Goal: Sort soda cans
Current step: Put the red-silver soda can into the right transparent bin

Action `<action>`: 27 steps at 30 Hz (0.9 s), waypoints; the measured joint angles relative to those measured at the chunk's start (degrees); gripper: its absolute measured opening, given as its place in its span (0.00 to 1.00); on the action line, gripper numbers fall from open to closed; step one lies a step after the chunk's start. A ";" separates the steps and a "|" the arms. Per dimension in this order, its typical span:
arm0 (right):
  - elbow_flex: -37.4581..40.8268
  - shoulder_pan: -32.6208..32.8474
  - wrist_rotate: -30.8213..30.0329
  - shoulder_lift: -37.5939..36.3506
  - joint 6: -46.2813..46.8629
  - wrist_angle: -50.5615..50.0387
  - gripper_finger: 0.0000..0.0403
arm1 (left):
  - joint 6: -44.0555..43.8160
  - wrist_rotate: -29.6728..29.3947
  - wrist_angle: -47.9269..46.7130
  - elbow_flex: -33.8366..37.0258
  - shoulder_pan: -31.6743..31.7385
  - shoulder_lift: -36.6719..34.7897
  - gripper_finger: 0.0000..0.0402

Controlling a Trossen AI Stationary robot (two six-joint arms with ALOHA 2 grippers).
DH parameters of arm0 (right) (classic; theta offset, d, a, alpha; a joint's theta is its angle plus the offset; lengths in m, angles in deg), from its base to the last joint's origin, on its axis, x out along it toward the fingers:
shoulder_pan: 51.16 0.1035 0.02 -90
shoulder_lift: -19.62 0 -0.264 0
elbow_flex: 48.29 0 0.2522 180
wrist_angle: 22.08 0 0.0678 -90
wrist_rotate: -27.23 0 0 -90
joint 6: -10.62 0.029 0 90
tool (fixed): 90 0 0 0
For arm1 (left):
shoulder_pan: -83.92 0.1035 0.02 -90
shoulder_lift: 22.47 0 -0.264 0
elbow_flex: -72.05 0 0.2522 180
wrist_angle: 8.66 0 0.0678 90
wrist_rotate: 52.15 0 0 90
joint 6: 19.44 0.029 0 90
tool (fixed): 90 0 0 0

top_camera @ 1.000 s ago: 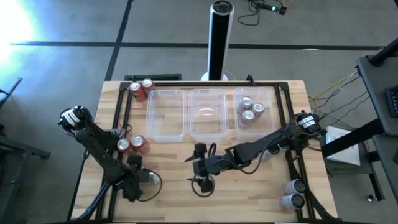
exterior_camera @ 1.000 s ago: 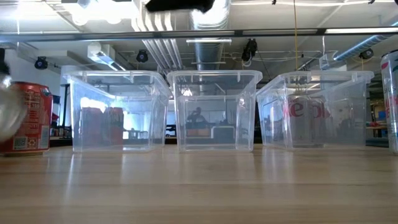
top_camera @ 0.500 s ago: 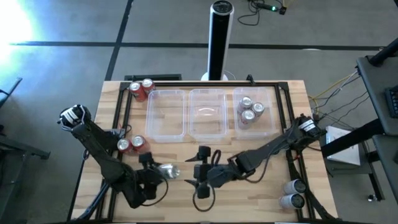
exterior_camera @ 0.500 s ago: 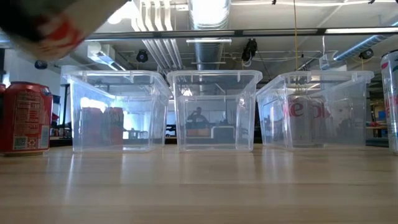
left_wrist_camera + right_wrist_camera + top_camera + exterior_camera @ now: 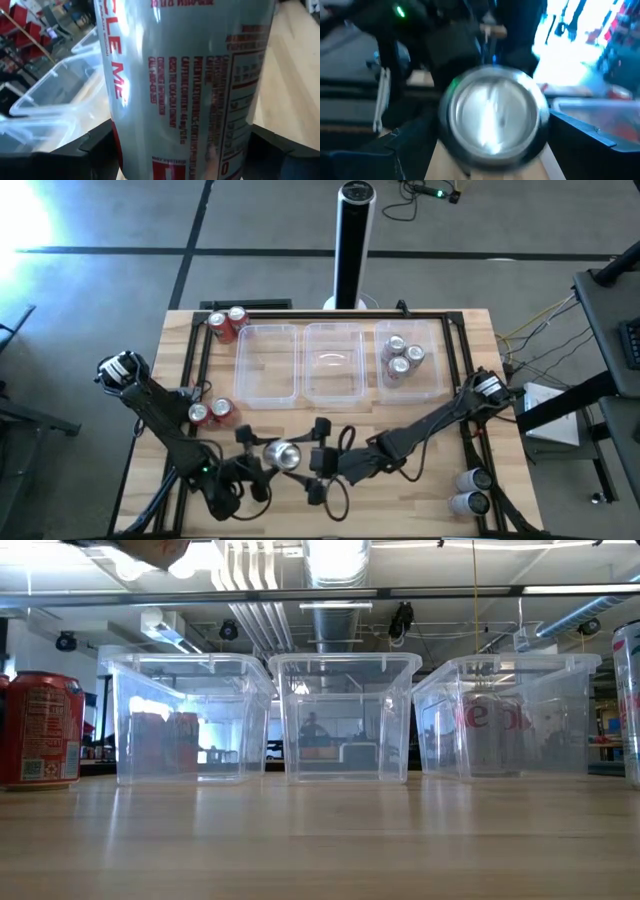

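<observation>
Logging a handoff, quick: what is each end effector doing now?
Left end effector: closed on the silver can.
Right end effector: open, facing that can's top.

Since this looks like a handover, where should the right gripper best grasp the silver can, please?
Probably on the free end of the silver can, coming along its axis from the right gripper side: it is tilted up, silver top facing that way, with the left gripper clamped on its body.

In the high view's lower centre, the left gripper (image 5: 262, 460) clamps a silver can (image 5: 283, 454); the right gripper (image 5: 318, 462) faces it, fingers spread.
</observation>
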 joint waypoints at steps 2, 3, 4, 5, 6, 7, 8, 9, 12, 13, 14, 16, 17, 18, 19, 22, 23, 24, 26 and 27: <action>0.56 0.00 0.14 0.98 -1.86 5.41 0.83 | 3.88 -0.16 4.67 0.58 0.11 0.00 0.72; 0.82 0.00 0.29 1.54 -3.30 7.13 0.83 | 5.85 -0.14 7.23 0.75 0.15 0.00 0.72; 0.88 0.01 0.26 2.37 -4.61 8.87 0.83 | 7.81 -0.15 9.50 0.87 0.18 -0.03 0.72; 0.88 0.04 0.27 3.38 -5.59 10.79 0.83 | 9.37 -0.13 11.27 0.91 0.16 -0.04 0.72; 0.88 0.07 0.30 4.29 -6.25 12.27 0.83 | 10.87 -0.09 12.87 0.91 0.14 -0.09 0.72; 0.91 0.16 0.26 5.04 -7.30 13.44 0.83 | 12.23 0.04 14.03 0.90 0.14 -0.13 0.72; 0.92 0.25 0.07 5.78 -8.05 14.61 0.83 | 12.99 0.08 14.69 0.70 0.14 -0.13 0.72; 0.88 0.31 -0.17 6.46 -9.30 15.86 0.83 | 13.60 0.19 15.18 0.49 0.12 -0.13 0.72; 0.86 0.95 -1.36 7.21 -14.49 17.65 0.83 | 14.55 0.85 16.21 0.27 0.04 -0.26 0.72; 0.86 1.20 -1.71 7.20 -16.31 17.78 0.83 | 14.56 0.94 16.16 0.27 0.01 -0.28 0.72; 0.87 1.52 -2.18 7.06 -18.03 17.68 0.83 | 14.60 1.11 16.00 0.27 -0.04 -0.28 0.72; 0.87 2.05 -3.02 6.85 -19.71 18.03 0.83 | 15.02 1.19 16.21 0.27 -0.07 -0.28 0.72; 0.88 2.19 -3.44 6.68 -19.96 18.14 0.82 | 15.59 1.17 16.65 0.27 -0.07 -0.31 0.72; 0.88 2.34 -3.71 6.50 -19.87 18.08 0.82 | 16.37 1.17 17.20 0.27 -0.05 -0.33 0.72; 0.86 2.38 -3.74 6.46 -19.60 18.10 0.81 | 17.17 1.17 18.10 0.27 -0.04 -0.33 0.72; 0.88 2.55 -3.85 6.45 -20.40 18.44 0.79 | 19.77 1.17 19.83 0.27 -0.04 -0.33 0.72; 0.88 2.67 -4.01 6.45 -20.94 18.52 0.79 | 20.13 1.21 19.84 0.27 -0.04 -0.33 0.72; 0.87 2.79 -4.13 6.45 -21.33 18.56 0.78 | 20.34 1.20 19.82 0.27 -0.04 -0.33 0.72; 0.86 3.05 -4.22 6.45 -22.01 18.71 0.78 | 20.62 1.22 19.84 0.27 -0.10 -0.33 0.72; 0.87 3.18 -4.30 6.32 -22.28 18.70 0.78 | 20.74 1.23 19.85 0.27 -0.12 -0.33 0.72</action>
